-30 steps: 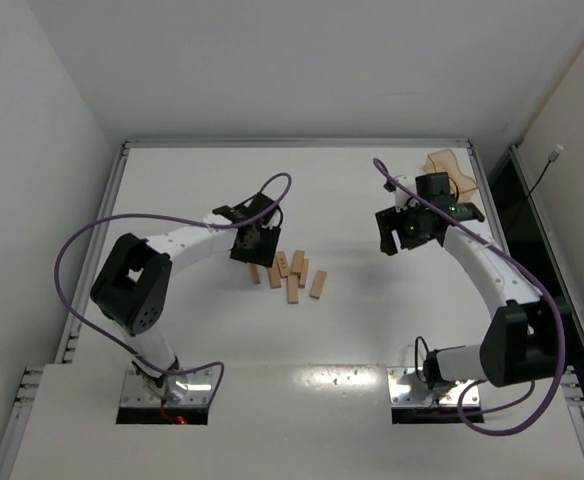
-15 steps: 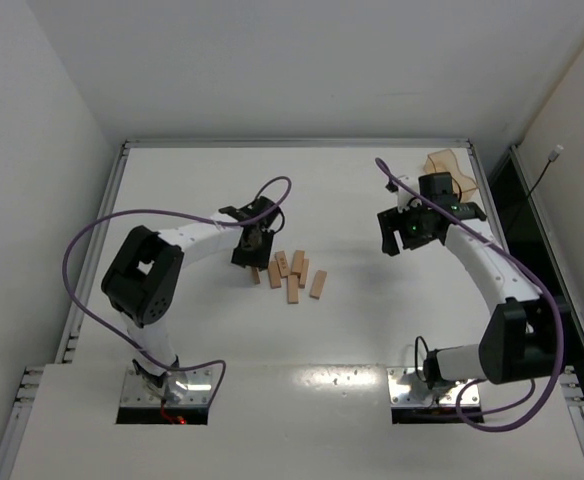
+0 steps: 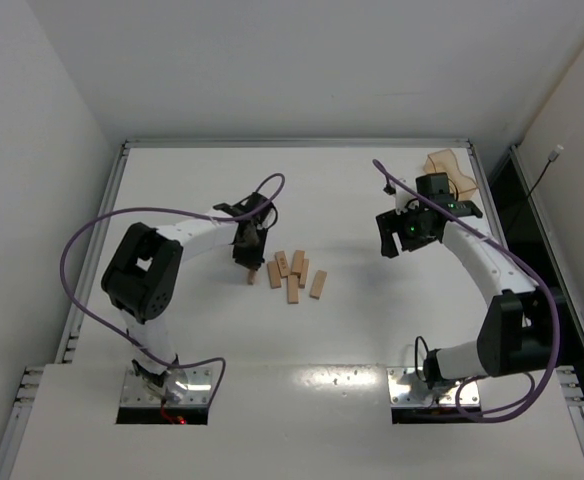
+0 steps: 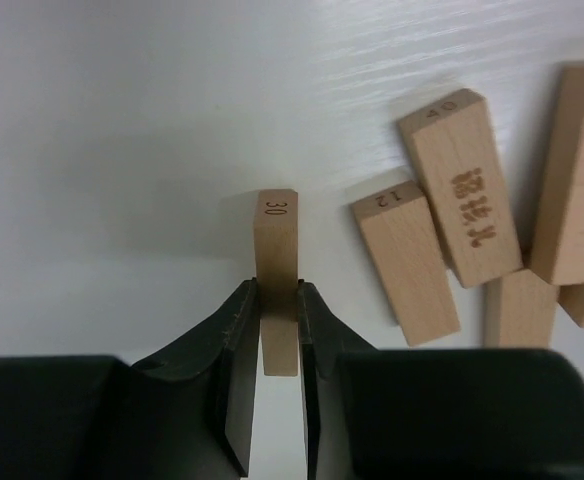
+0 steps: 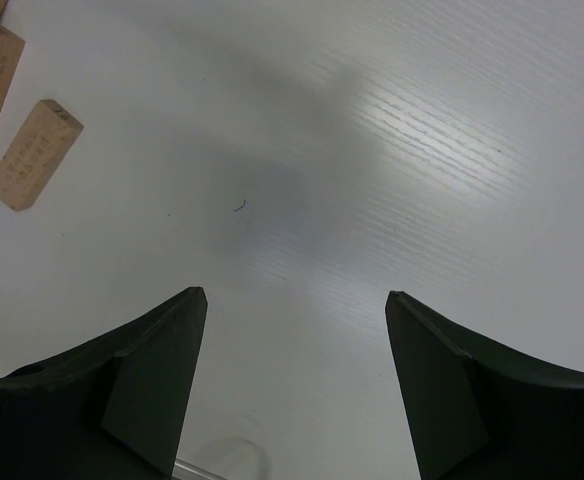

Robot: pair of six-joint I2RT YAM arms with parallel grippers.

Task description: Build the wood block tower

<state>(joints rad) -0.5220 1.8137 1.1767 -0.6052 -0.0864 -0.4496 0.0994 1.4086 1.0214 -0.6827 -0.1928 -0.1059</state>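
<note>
Left pincer [image 4: 277, 296] clamps a wood block [image 4: 275, 235], long axis straight ahead; loose blocks [image 4: 459, 185] to its right; right pincer [image 5: 294, 294] apart

Brightness: strong, even overhead light; the white table [image 3: 352, 190] looks nearly washed out.
Glare: streaky sheen on the table in the right wrist view; bright patch on the near ledge [image 3: 312, 385].
Shadows: soft grey, beside the left tool [image 4: 277, 290] and its block [image 4: 275, 235].
Focus: block's stamped digits read sharply up close.

Matt pale wood blocks [image 4: 457, 190] lie on a smooth, faintly glossy white table [image 4: 122, 130].
</note>
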